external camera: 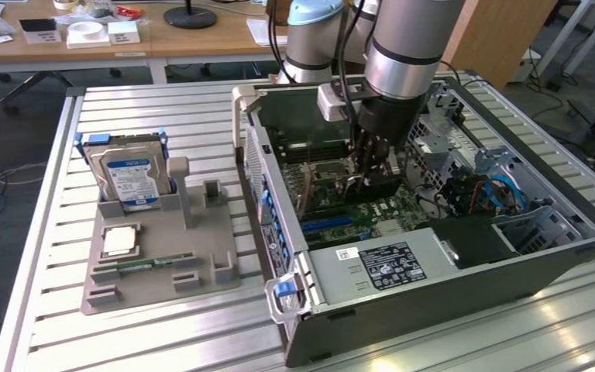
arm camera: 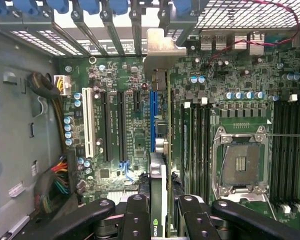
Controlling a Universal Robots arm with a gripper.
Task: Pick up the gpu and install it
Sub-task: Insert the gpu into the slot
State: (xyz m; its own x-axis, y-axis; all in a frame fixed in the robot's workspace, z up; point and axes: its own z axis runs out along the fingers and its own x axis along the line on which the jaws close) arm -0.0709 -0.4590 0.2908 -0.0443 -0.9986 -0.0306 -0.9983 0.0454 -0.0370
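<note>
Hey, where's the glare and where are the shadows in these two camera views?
Exterior view: light glares off the table beside the computer case, and the motherboard under the gripper sits in shade. Wrist view: the openings past the bracket of the gpu are washed out white, while the case wall is dim.

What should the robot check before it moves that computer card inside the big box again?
1. Gripper shut on the graphics card: ok.
2. Card upright, edge-on over the motherboard: ok.
3. Card runs parallel to the blue slot: ok.
4. Card sits exactly over that slot, not beside it: cannot tell.
5. Cables lie apart from the slot: ok.
6. Metal bracket faces the back wall of the case: ok.
</note>
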